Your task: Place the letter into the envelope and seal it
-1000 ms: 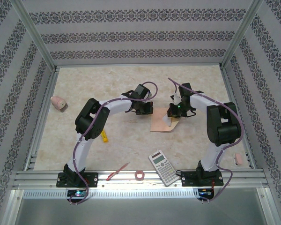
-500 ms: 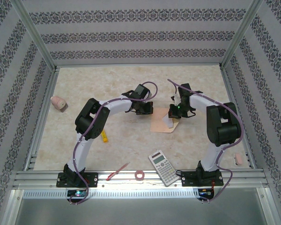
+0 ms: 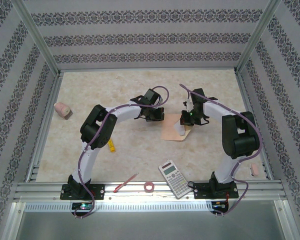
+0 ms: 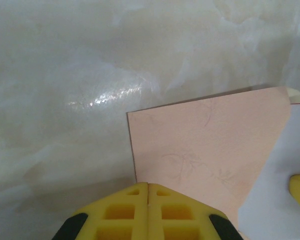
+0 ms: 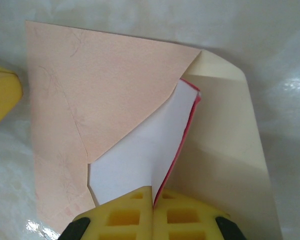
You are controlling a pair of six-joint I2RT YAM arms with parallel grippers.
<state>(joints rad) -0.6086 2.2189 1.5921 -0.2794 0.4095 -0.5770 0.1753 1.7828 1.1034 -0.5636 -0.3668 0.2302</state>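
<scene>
The letter sits partly inside the envelope, which lies flat near the middle of the tabletop, a little toward 3 o'clock. In the right wrist view the letter's white back shows in the mouth of the pocket, with a thin red edge along its 3 o'clock side. The rest is hidden under the peach front panel. The envelope's cream flap lies open, spread toward 3 o'clock of the letter. The right fingers are clenched on the letter's exposed end at 6 o'clock in that view, and the red edge runs straight into the seam between them.

In the left wrist view the left fingers are pressed together with nothing between them. Their tips are over the envelope's near edge, close to its corner. Whether they touch the paper I cannot tell.

From above, the left fingers are at 10 o'clock of the envelope and the right fingers at 1 o'clock.

Farther out, a calculator lies at 6 o'clock of the envelope, by the front rail. A small pinkish ring and a thin red stick lie toward 7 o'clock. A yellow object rests at 8 o'clock beside the left arm. One small pink object sits well away at 9 o'clock, and another at 4 o'clock.
</scene>
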